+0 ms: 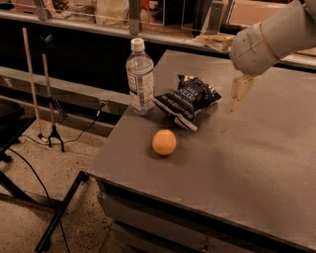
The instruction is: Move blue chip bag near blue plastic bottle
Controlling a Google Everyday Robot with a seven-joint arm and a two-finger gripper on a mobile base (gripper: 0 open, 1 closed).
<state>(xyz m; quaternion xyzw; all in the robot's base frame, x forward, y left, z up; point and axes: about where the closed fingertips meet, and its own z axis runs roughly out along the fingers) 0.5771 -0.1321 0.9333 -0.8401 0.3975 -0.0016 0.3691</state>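
The blue chip bag (187,99) lies on the grey table (256,163) near its left edge. It is dark navy foil with white lettering. The blue plastic bottle (139,79) stands upright just left of the bag, almost touching it, with a white cap and a white and blue label. My gripper (240,92) hangs from the pale arm to the right of the bag. It is apart from the bag and holds nothing that I can see.
An orange ball (164,142) sits on the table in front of the bag. The table's left edge drops to the floor, where a thin stand (48,99) and cables are. A counter with clutter (148,15) runs along the back.
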